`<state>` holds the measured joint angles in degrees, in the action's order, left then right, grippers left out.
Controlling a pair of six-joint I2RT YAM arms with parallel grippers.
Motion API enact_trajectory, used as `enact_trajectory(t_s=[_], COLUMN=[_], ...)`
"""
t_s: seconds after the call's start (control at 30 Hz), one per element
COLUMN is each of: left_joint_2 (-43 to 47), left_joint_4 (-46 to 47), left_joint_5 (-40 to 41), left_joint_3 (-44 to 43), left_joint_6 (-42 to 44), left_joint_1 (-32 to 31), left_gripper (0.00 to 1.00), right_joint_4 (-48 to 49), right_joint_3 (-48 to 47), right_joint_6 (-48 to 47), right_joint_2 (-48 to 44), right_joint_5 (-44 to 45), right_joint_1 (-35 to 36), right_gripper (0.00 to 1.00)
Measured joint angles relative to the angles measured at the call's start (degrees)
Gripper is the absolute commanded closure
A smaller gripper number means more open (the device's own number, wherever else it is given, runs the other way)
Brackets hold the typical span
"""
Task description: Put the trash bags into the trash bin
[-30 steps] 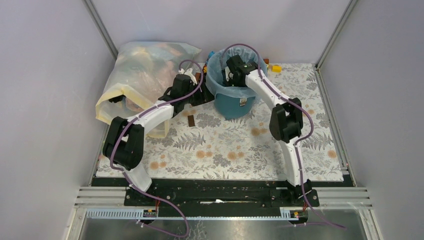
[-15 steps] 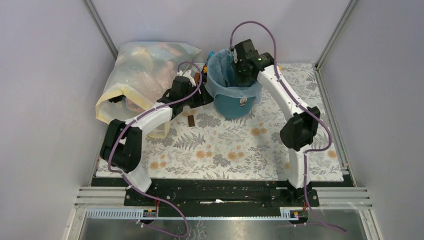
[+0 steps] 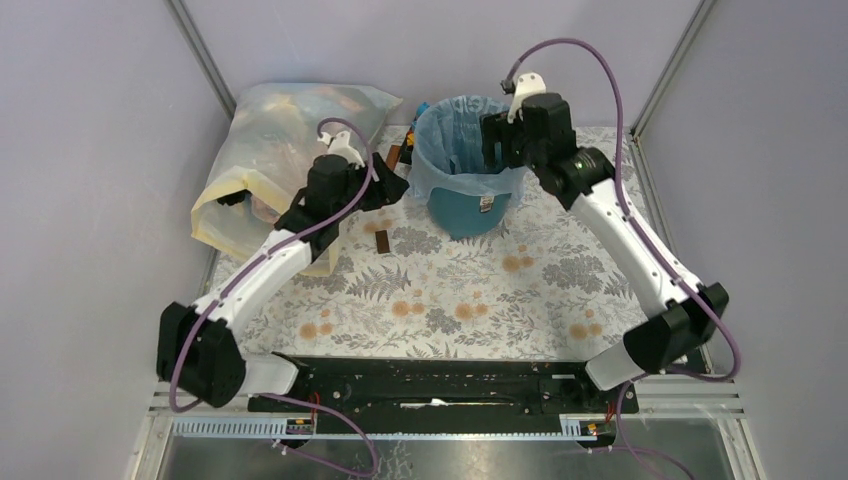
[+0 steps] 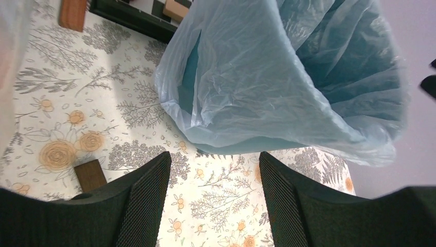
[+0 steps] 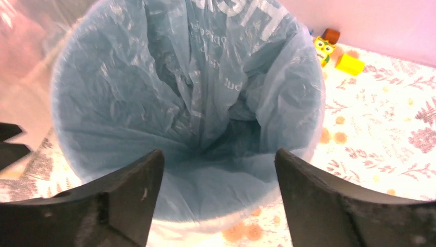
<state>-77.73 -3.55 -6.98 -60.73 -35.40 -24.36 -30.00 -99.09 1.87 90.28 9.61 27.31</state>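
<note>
Obs: right claw (image 5: pixel 217 159) wide open, empty, poised over the bin (image 3: pixel 468 212), upper centre of the overhead view. The left claw (image 4: pixel 214 159) is open, empty, just left of the bin. The bag (image 5: pixel 195 92) lines the bin, its edge draped over the rim. Risk: nothing pins that loose, light film. A passing finger could snag it, drag it out, or tip the bin on the surface (image 3: pixel 450 290).

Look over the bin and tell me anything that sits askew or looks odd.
The trash bag lines the trash bin but sits unevenly: its loose edge flares out and hangs low over the bin's left side. A small brown block lies loose on the mat nearby.
</note>
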Motion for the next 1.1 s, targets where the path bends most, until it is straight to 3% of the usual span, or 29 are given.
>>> enact_trajectory(t_s=[0.27,0.37,0.47,0.67,0.77,0.93,1.1], left_joint_2=[14.99,20.11,21.94,20.94,19.67,16.76,16.48], left_joint_4=[5.33,8.13,11.13,15.19,16.94,18.99,23.98], left_joint_5=[4.48,5.2,5.57,6.27,7.45,10.84,11.69], left_joint_3=[13.05,19.47,23.85,29.27,30.56,31.91,35.65], left_joint_6=[1.29,1.79,2.6,4.37,5.73,7.08,10.03], left_joint_1=[-0.81,-1.25,-1.46,-1.49,-1.51,-1.51,-1.51], left_gripper=[0.25,0.14,0.02,0.01,0.01,0.01,0.01], right_joint_4=[18.05,25.97,34.82,51.6,58.97,76.74,84.46], right_joint_3=[26.23,36.28,47.1,69.4,77.64,92.02,93.04], right_joint_6=[-0.22,0.2,1.86,4.66,3.69,-3.21,-6.6], right_joint_2=[-16.96,-25.46,-35.04,-47.82,-47.69,-38.73,-28.17], right_joint_5=[4.15,8.5,14.93,27.23,30.64,31.3,28.52], right_joint_1=[0.0,0.0,0.0,-0.07,-0.13,-0.15,-3.04], right_gripper=[0.0,0.01,0.0,0.0,0.0,0.0,0.0])
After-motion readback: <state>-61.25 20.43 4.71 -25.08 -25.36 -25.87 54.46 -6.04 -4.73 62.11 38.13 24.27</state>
